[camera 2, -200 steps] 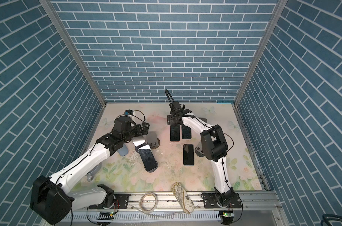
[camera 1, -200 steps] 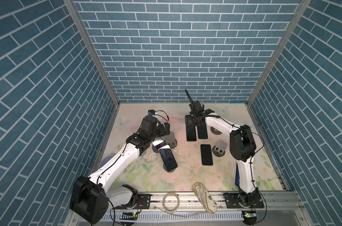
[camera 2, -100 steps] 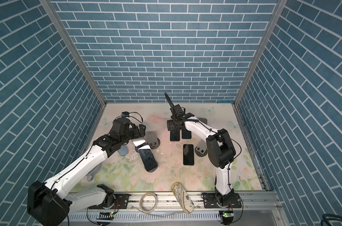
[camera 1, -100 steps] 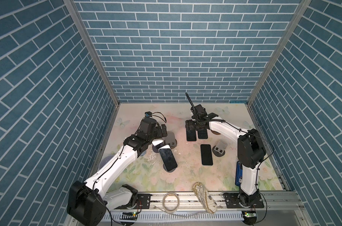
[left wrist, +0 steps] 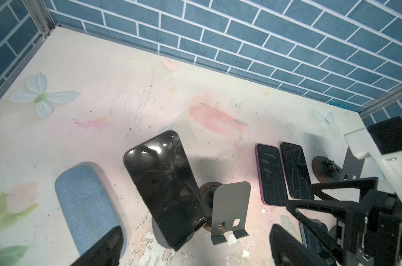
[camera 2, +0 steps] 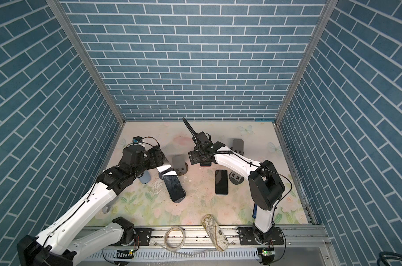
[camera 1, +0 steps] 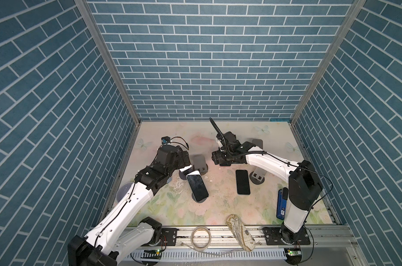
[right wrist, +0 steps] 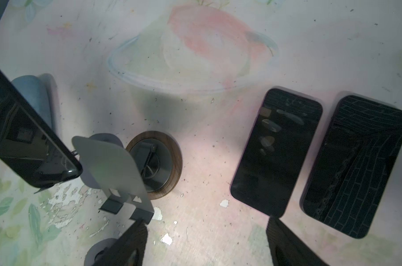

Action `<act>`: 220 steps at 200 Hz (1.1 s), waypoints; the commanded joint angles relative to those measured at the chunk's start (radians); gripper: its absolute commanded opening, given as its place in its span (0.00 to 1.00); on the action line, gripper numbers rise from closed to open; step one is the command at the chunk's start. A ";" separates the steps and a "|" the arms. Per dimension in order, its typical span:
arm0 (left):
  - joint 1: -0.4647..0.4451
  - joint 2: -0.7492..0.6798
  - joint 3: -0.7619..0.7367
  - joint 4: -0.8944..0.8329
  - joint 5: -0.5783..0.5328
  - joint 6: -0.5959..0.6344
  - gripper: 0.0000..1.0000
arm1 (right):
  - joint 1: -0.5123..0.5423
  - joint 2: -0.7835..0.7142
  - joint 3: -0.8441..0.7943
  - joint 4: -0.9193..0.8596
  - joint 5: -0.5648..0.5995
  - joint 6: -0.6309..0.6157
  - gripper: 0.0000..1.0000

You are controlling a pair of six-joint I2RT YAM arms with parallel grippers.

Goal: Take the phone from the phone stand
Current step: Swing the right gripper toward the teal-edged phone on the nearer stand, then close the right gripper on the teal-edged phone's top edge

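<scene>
A black phone (camera 1: 196, 184) (left wrist: 165, 184) leans tilted on a phone stand, of which only the grey round foot (left wrist: 159, 237) shows under its lower end. My left gripper (left wrist: 195, 252) is open high above the table near the phone, with its fingers (left wrist: 103, 248) wide apart and touching nothing. In both top views it sits at the phone's left end (camera 2: 164, 162). My right gripper (right wrist: 207, 246) (camera 1: 216, 159) hovers open over bare table next to two black phones (right wrist: 276, 152) (right wrist: 354, 165) lying flat.
An empty grey stand (left wrist: 230, 211) (right wrist: 112, 170) on a wood-rimmed round base stands right beside the leaning phone. A blue fabric case (left wrist: 87, 202) lies to its other side. Another flat phone (camera 1: 242, 182), two more stands (camera 1: 256, 176) (camera 1: 256, 144), a patterned case (camera 1: 240, 232) and a tape ring (camera 1: 201, 237) are also here.
The right arm's elbow has swung out to the right and toward the front, and its gripper now covers the two flat phones. The left gripper has shifted slightly left. The phone has stayed put.
</scene>
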 commanded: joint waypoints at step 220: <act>-0.001 -0.333 -0.144 -0.288 -0.198 -0.057 1.00 | 0.350 -0.055 -0.065 0.098 0.033 -0.046 0.99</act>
